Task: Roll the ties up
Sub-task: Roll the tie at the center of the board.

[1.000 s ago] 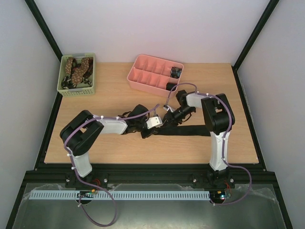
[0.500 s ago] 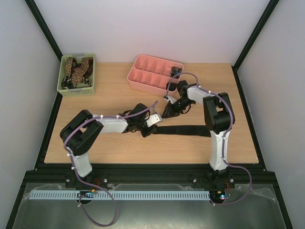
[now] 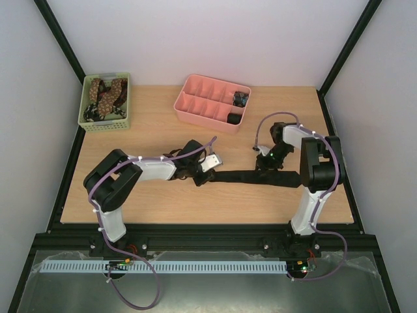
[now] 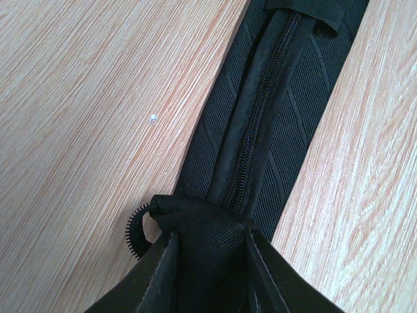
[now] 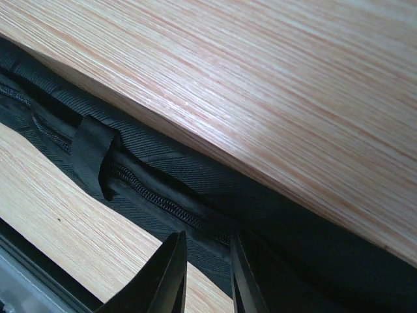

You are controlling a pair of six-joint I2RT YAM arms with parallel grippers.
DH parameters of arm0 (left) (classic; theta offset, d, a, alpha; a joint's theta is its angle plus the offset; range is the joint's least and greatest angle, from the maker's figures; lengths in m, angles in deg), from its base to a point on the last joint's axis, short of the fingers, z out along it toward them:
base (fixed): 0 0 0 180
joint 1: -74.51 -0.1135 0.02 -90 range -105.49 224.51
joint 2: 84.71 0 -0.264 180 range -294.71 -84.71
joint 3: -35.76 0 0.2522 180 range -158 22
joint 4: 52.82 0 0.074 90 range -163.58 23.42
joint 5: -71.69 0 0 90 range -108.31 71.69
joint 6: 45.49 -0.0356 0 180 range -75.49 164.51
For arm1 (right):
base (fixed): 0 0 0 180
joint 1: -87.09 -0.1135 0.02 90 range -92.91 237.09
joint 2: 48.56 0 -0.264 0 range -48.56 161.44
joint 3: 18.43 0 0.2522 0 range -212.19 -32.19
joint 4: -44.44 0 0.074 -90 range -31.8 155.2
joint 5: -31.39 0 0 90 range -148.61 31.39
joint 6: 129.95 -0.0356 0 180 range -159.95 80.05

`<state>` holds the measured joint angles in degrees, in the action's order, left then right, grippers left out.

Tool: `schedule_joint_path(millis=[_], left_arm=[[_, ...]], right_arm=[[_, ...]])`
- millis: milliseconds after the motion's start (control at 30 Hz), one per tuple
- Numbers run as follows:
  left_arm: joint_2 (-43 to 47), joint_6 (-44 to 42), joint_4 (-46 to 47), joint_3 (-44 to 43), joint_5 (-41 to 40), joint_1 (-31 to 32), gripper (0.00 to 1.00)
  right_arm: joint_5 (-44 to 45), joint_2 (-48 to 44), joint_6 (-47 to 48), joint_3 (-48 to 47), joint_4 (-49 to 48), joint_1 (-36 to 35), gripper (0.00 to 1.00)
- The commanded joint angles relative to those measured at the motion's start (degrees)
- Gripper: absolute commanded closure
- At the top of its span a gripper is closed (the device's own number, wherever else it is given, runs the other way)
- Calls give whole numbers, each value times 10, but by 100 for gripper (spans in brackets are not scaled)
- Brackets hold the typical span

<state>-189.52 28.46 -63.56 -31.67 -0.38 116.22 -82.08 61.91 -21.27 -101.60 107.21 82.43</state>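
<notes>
At the far left of the table (image 3: 150, 202) stands a green basket (image 3: 107, 124), and in it lie brown ties (image 3: 107, 91) with pale spots, heaped loosely together. Right of it, at the far middle, stands a pink tray (image 3: 195, 120) divided in two rows of compartments. At its right end there are two dark rolled ties: one coil (image 3: 242, 99) in the far row's last compartment, another coil (image 3: 234, 118) in the near row's last compartment.

A black tie (image 3: 247, 177) lies flat on the wood in the middle, stretched from left to right between the two arms. It lies with its back side up, showing the middle seam and a small keeper loop (image 5: 91, 153).

The left gripper (image 3: 197, 173) is at the left end of this tie. In the left wrist view its jaws are closed on the folded-over end of the black tie (image 4: 273, 117), and the fabric bunches between the two fingers (image 4: 159, 274).

The right gripper (image 3: 262, 167) is low over the tie, toward its right part. In the right wrist view its fingers (image 5: 174, 274) stand with only a narrow gap, the tips over the near edge of the black tie (image 5: 195, 176). Whether they pinch the fabric or only touch it, I cannot tell
</notes>
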Motion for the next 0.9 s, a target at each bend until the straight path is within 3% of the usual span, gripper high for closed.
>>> schedule_joint_path(millis=[0,300,567,700,867], left_arm=[[-27,-3,-46,-6,-22,-5,78],[-53,-10,-43,-32,-28,-12,78],[-57,-7,-44,-40,-22,-15,77],[-49,-2,-34,-26,-12,-13,77],[-51,-3,-36,-24,-12,-9,76]], right_arm=[[67,26,16,7,-7,-7,78],[116,71,23,-62,-55,12,80],[84,25,55,-63,-14,17,78],[-16,-6,29,-91,27,18,72],[-201,-23,-101,-90,1,11,55]])
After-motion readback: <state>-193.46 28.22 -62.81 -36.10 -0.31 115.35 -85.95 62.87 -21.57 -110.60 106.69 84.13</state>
